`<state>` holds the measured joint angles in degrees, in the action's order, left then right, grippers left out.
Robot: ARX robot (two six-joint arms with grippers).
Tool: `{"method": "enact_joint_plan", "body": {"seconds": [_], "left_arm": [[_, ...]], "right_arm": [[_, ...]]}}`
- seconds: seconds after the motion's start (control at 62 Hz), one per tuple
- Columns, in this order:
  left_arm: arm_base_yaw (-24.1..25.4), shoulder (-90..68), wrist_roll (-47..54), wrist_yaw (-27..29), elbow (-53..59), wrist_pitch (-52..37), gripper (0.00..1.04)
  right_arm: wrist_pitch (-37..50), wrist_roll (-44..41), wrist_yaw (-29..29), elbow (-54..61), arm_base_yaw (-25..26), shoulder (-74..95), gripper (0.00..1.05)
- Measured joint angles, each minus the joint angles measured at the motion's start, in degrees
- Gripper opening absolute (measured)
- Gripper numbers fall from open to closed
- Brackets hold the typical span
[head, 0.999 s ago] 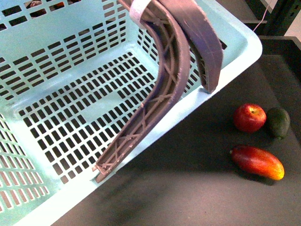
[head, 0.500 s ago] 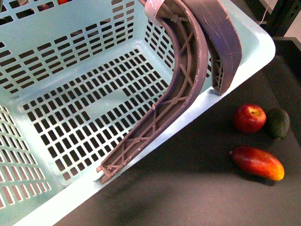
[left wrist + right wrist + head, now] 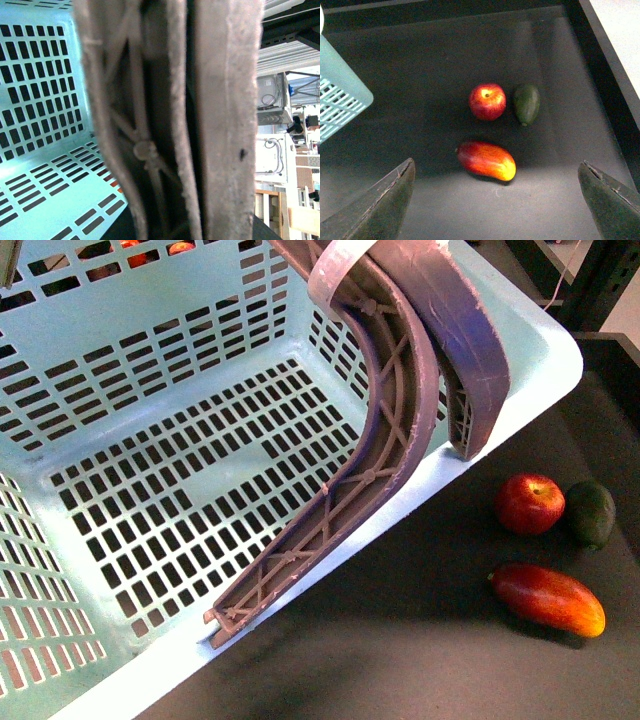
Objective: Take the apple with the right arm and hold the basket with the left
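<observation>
Basket [image 3: 520,330] has swung slightly rightward, handles [image 3: 165,125] lifted; left gripper's grip can't be told. Right gripper [image 3: 495,164] hangs spread above the apple [image 3: 487,101] near the bench [image 3: 400,660]'s right edge, untouched.

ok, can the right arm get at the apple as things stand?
Probably yes: the right gripper is open above the apple and nothing covers it. The avocado close beside leaves little finger room.

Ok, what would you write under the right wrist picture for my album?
Open right end effector hangs over the apple, avocado and mango on the dark table, with a basket corner nearby.
</observation>
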<state>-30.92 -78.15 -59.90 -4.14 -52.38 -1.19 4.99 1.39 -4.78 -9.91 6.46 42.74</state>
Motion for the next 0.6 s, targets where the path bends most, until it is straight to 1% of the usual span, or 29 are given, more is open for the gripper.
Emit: {"method": "enact_joint_plan", "body": {"seconds": [0.048,0.129,0.177,0.258,0.322,0.403,0.596], "left_arm": [[0.0,0.0,0.0,0.0,0.0,0.0,0.16],[0.0,0.0,0.1,0.0,0.0,0.0,0.16],[0.0,0.0,0.1,0.0,0.0,0.0,0.16],[0.0,0.0,0.1,-0.2,0.0,0.0,0.16],[0.0,0.0,0.1,-0.1,0.0,0.0,0.16],[0.0,0.0,0.1,-0.1,0.0,0.0,0.16],[0.0,0.0,0.1,-0.1,0.0,0.0,0.16]], "right_arm": [[6.7,-1.4,0.1,-2.0,0.0,8.8,0.96],[15.3,-3.8,-0.1,-5.8,-0.5,21.4,0.96],[19.0,-4.4,-0.9,-8.6,-0.8,28.4,0.96],[24.2,-5.9,-0.2,-15.5,-2.2,43.6,0.96],[25.0,-7.0,2.1,-22.3,-3.8,57.2,0.96],[24.5,-7.5,3.9,-27.9,-5.4,67.9,0.96],[22.1,-7.6,5.2,-36.5,-7.4,80.1,0.96]]}}
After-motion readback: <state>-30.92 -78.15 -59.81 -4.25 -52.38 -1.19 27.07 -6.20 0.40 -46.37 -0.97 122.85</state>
